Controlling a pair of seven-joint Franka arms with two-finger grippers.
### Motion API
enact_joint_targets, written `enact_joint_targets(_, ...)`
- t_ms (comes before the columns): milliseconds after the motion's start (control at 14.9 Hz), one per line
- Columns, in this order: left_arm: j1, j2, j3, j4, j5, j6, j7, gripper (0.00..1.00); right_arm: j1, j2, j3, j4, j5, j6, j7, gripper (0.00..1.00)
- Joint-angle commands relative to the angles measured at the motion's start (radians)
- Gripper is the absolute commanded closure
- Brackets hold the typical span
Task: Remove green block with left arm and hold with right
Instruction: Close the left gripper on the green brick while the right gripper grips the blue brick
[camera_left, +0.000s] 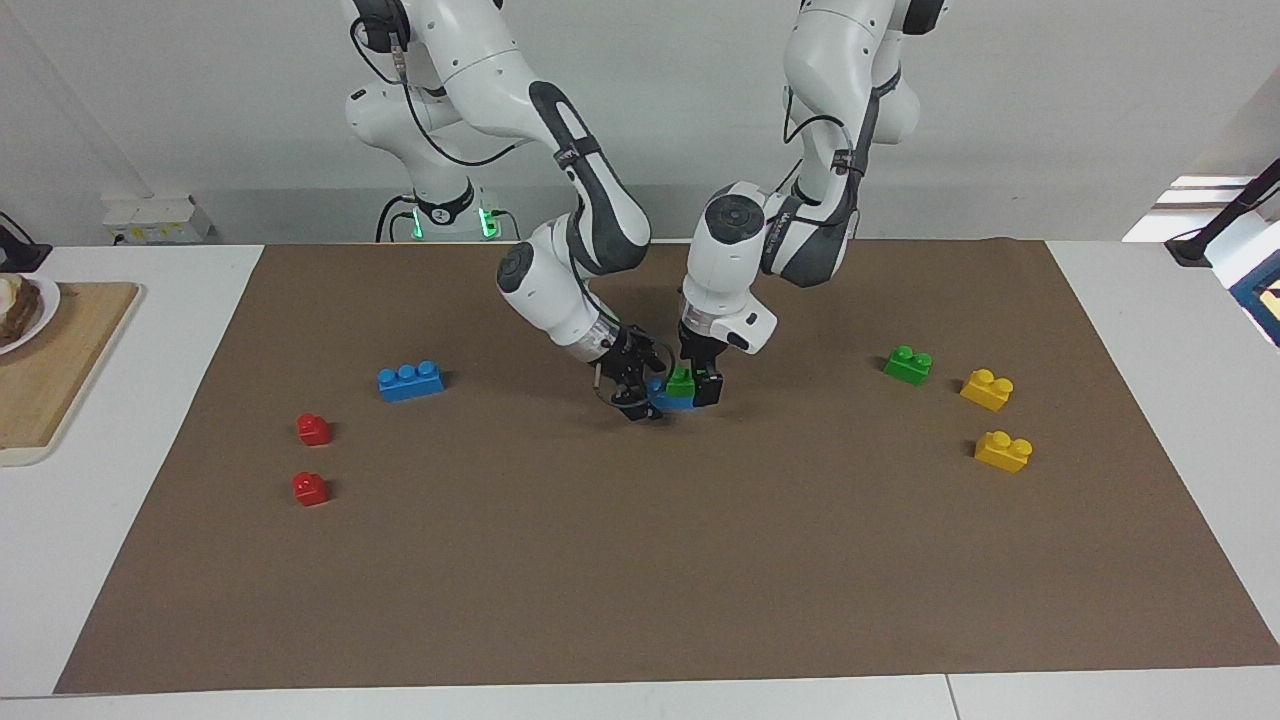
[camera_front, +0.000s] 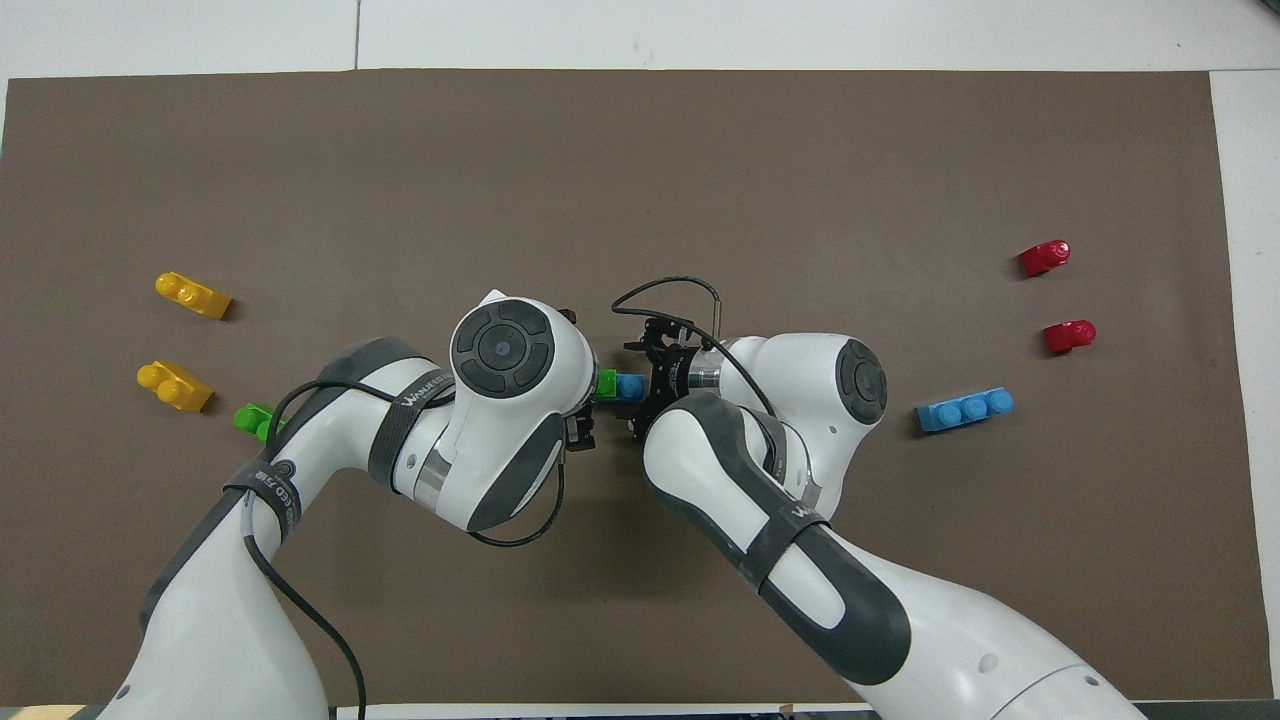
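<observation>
A green block (camera_left: 681, 380) sits on one end of a blue brick (camera_left: 664, 399) at the middle of the brown mat; both show in the overhead view, the green block (camera_front: 606, 384) beside the blue brick (camera_front: 630, 387). My left gripper (camera_left: 692, 388) comes down from above, and its fingers (camera_left: 708, 387) are open at the green block. My right gripper (camera_left: 640, 398), with the wire loop, is tilted in from the right arm's end and open at the blue brick's other end. In the overhead view the left wrist hides the left gripper.
A second green block (camera_left: 908, 364) and two yellow bricks (camera_left: 987, 389) (camera_left: 1003, 451) lie toward the left arm's end. Another blue brick (camera_left: 411, 381) and two red pieces (camera_left: 314, 429) (camera_left: 310, 488) lie toward the right arm's end. A wooden board (camera_left: 50, 380) lies off the mat there.
</observation>
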Motion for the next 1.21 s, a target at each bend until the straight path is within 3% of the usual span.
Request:
enact_joint_targets(0, -0.014, -0.01, 0.015, -0.011, -0.006, -0.017, -0.001, 0.0, -0.023, 0.017, 0.003, 0.017, 0.03, 0.011, -0.058, 0.12)
enact_joint_targets(469, -0.011, -0.013, 0.014, -0.012, -0.006, -0.03, 0.002, 0.0, -0.022, 0.021, 0.003, 0.015, 0.032, 0.014, -0.056, 0.18)
enact_joint_targets(804, -0.009, -0.013, 0.014, -0.012, -0.006, -0.03, 0.002, 0.0, -0.02, 0.021, 0.003, 0.017, 0.032, 0.014, -0.059, 0.42)
enact_joint_targets(938, -0.009, -0.013, 0.014, -0.012, -0.006, -0.03, 0.002, 0.0, -0.022, 0.021, 0.003, 0.017, 0.032, 0.014, -0.077, 0.59)
enact_joint_targets(1138, -0.008, -0.013, 0.014, -0.012, -0.006, -0.03, 0.002, 0.0, -0.025, 0.021, 0.003, 0.017, 0.032, 0.013, -0.084, 0.72)
